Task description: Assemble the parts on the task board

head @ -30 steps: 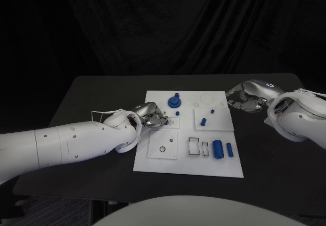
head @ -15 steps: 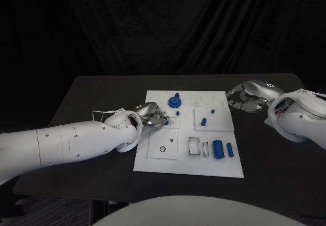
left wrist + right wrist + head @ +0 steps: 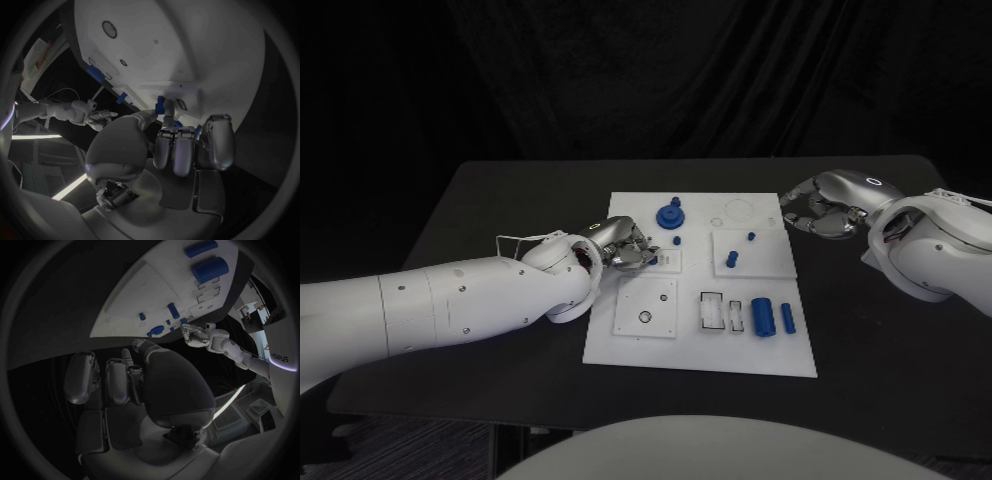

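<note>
Now the left hand has stayed at the left edge of the task board, pinching a small blue part over its slot. Nothing has moved, so the part is not in yet. Far right, the right hand waits curled up, holding nothing.

Two smooth white arms with rounded, glossy shells, the left arm dotted with small dark screw holes and trailed by a thin pale cable at the wrist. Silver metallic left hand and right hand, thick segmented fingers, grey domed palm housings. Dark lettering on the white body.
</note>
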